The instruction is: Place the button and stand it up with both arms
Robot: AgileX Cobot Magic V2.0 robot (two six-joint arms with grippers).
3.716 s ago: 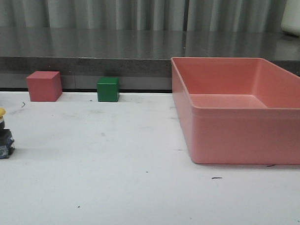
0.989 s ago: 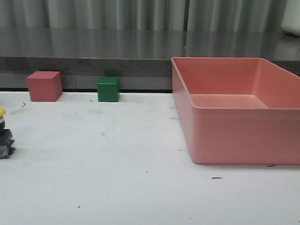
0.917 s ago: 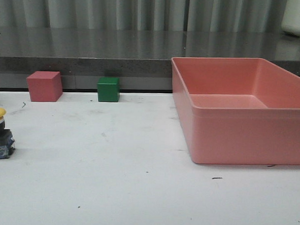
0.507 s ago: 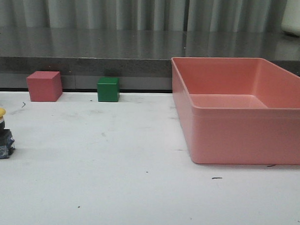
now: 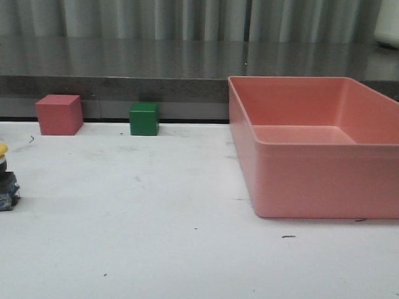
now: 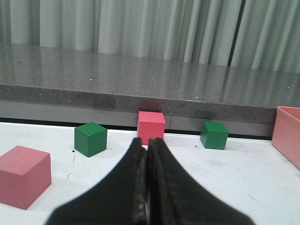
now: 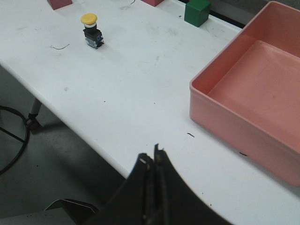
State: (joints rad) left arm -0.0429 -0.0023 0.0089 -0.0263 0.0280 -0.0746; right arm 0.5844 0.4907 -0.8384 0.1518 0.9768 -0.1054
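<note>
No text, label, brand, number or sign can be read in any of the views. The faces of the cubes, the walls of the pink bin and the yellow cap of the button are seen to be plain, and only faint scuffs and dark specks are found on the white desk.
</note>
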